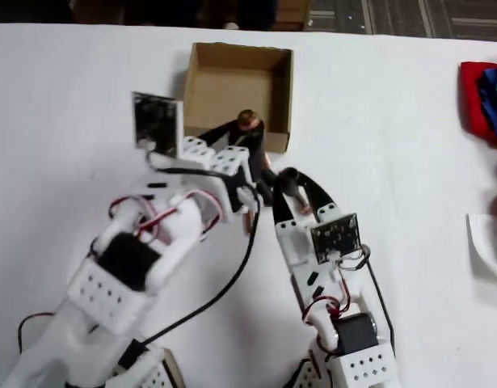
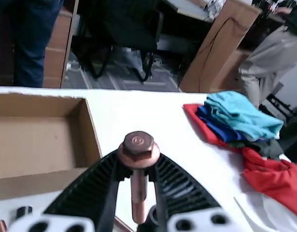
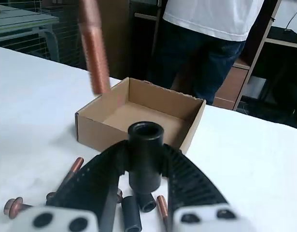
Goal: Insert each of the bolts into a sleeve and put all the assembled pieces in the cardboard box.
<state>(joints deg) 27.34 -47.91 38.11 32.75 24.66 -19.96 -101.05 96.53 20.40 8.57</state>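
My left gripper (image 2: pixel 137 163) is shut on a copper bolt (image 2: pixel 137 144), head up and shaft hanging down, just in front of the cardboard box (image 1: pixel 232 81). From above, that left gripper (image 1: pixel 246 136) sits at the box's near wall. My right gripper (image 3: pixel 145 162) is shut on an upright black sleeve (image 3: pixel 145 152) with its bore facing up. The held bolt's shaft (image 3: pixel 94 48) hangs above and to one side of the sleeve, apart from it. The right gripper (image 1: pixel 285 184) is close beside the left one. Loose bolts (image 3: pixel 71 174) and sleeves (image 3: pixel 131 212) lie on the table below.
The box (image 3: pixel 138 116) shows a bare floor. A pile of red and blue cloths (image 1: pixel 484 90) lies at the table's right edge, with a white object (image 1: pixel 484 246) nearer. A black cable (image 1: pixel 224 287) runs between the arms. The white table (image 1: pixel 70 97) is open at left.
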